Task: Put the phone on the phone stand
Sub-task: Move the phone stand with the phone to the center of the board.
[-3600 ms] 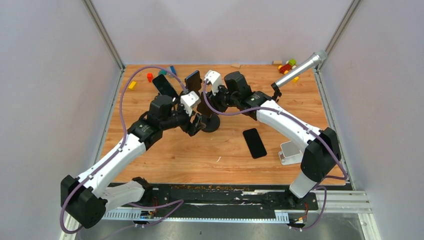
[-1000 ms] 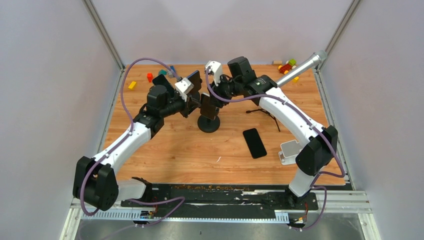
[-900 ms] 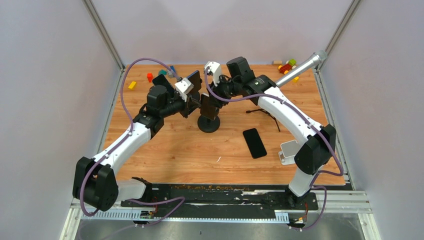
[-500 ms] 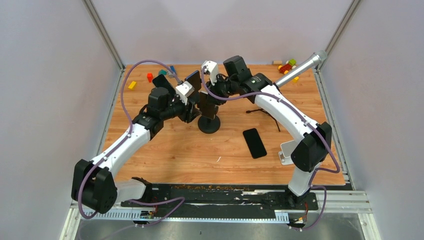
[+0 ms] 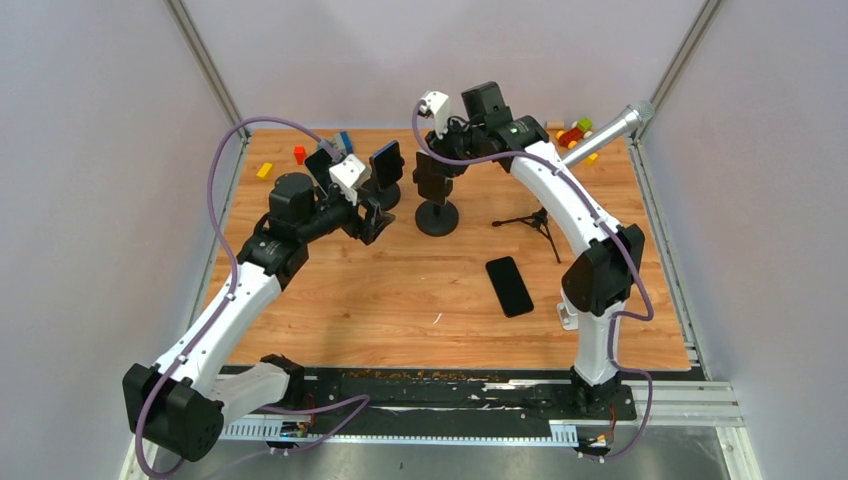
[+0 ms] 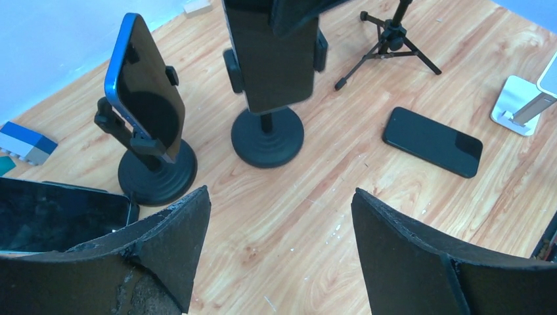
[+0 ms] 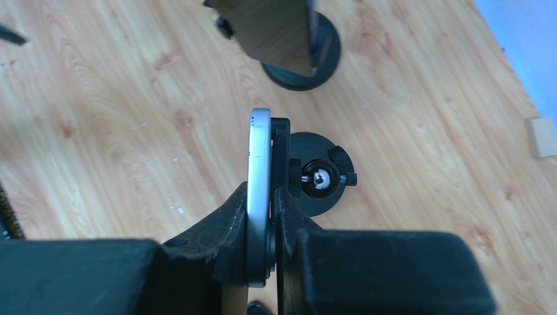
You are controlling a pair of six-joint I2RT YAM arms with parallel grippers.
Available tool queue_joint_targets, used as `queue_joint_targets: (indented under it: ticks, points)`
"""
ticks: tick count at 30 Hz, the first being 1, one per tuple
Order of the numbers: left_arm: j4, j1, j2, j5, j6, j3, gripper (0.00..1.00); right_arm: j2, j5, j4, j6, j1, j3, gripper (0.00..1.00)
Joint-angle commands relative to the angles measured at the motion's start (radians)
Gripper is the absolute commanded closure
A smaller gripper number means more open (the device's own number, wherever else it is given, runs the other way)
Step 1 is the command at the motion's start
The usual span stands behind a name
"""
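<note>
- Two claws were in play: the right claw (image 7: 261, 200) was clenched on the phone (image 7: 259, 141), its pads pressing the front and back faces at the upper end
- Seen edge-on from the right wrist, the phone stood upright with its back against the cradle of the phone stand (image 7: 320, 180), whose round base sat on the bench (image 5: 400, 300) directly beneath
- From the left wrist view, the cradle's side clamps flanked the phone's long edges, so it looked seated or very nearly so; whether the clamps actually gripped it could not be told
- The left claw (image 6: 281, 197) was released and empty, jaws spread wide, hovering to the near left of the stand and touching nothing
- A second stand (image 6: 156, 167) carrying a blue-edged phone (image 6: 144, 92) stood just to the left, and a black phone (image 6: 432, 132) lay flat to the right, well apart
- As a judgement, the phone would handle as a thin, stiff, fairly light slab with smooth glass that could slip and would not forgive a knock
- The best hold seemed to be across the flat faces near the top, clear of the side clamps
- The loaded stand looked top-heavy, so any release called for a gentle, straight opening
</note>
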Motion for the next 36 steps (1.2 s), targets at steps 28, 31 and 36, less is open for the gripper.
queue_joint_targets:
  ticks: [28,31,36]
  points:
    - [-0.04,0.008,-0.047,0.007,0.034,0.027,0.14,0.226,-0.244,0.099,-0.035,-0.098,0.352,1.0]
    - [-0.035,0.008,-0.05,0.015,0.032,0.023,0.14,0.192,-0.248,0.152,-0.014,-0.1,0.304,1.0]
    - [-0.033,0.008,-0.051,0.023,0.03,0.02,0.14,0.154,-0.258,0.219,0.012,-0.106,0.257,1.0]
